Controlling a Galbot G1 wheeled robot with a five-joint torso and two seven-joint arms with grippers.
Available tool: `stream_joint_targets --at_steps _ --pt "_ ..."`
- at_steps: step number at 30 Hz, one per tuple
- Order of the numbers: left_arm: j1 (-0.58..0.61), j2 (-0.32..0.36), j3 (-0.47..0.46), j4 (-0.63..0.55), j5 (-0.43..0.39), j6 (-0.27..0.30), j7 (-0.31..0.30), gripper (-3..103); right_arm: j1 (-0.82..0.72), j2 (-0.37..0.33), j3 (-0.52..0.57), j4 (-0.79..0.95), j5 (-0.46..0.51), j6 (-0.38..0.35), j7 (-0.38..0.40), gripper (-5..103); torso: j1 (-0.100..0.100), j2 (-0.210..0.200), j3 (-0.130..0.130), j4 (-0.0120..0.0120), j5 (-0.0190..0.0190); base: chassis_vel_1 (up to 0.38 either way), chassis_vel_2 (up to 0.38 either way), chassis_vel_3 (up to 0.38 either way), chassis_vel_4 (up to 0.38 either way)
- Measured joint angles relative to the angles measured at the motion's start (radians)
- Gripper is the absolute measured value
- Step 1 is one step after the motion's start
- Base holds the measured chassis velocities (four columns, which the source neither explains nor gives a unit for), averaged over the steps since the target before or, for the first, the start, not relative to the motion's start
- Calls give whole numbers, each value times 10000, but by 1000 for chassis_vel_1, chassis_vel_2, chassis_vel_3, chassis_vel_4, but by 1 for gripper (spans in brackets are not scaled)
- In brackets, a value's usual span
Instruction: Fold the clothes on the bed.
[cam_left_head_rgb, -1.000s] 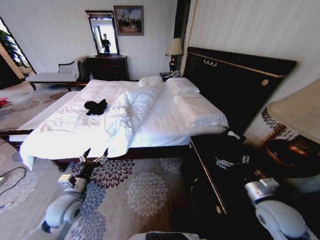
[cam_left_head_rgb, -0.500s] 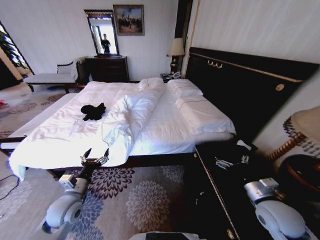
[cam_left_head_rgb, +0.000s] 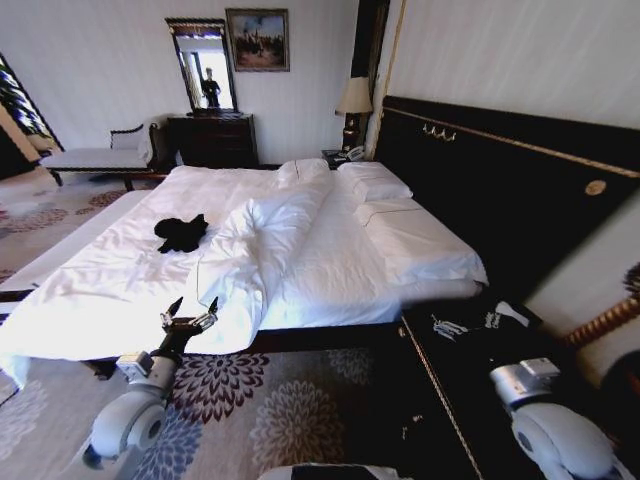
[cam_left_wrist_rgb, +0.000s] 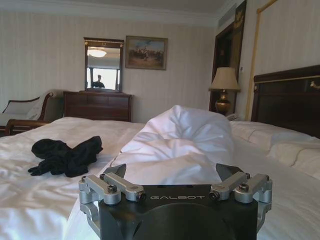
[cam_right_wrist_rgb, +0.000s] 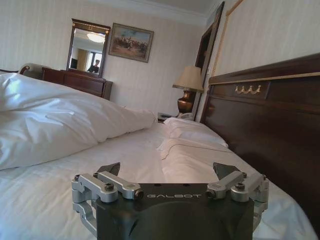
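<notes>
From the head we look forward and down across the bed (cam_left_head_rgb: 330, 240) from beside its long edge. Our left wrist camera sits low at mattress height, facing the dresser (cam_left_wrist_rgb: 97, 105) wall. Our right wrist camera looks likewise; both share the mirror (cam_right_wrist_rgb: 86, 44) and lamp (cam_left_wrist_rgb: 223, 90).

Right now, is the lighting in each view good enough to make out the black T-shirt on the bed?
Head view: the T-shirt is a featureless dark lump on the brightly lit bed, and straight edges lean from lens distortion. Left wrist view: its folds show against the white duvet; the mirror glares. Right wrist view: the bed is evenly lit, the headboard shadowed.
</notes>
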Motion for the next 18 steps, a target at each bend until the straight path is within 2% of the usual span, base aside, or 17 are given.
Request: stream_joint_targets --at_steps 13,18 --pt "253 -37 -87 -302 162 -82 34 100 7 96 -57 -1 -36 49 -29 100 1 0 0 0 0 -200 199 198 -204" --pt "261 70 -82 -892 287 -86 31 100 21 122 -100 -53 -47 84 -25 100 0 0 -1 -1 0 -207 189 194 -202"
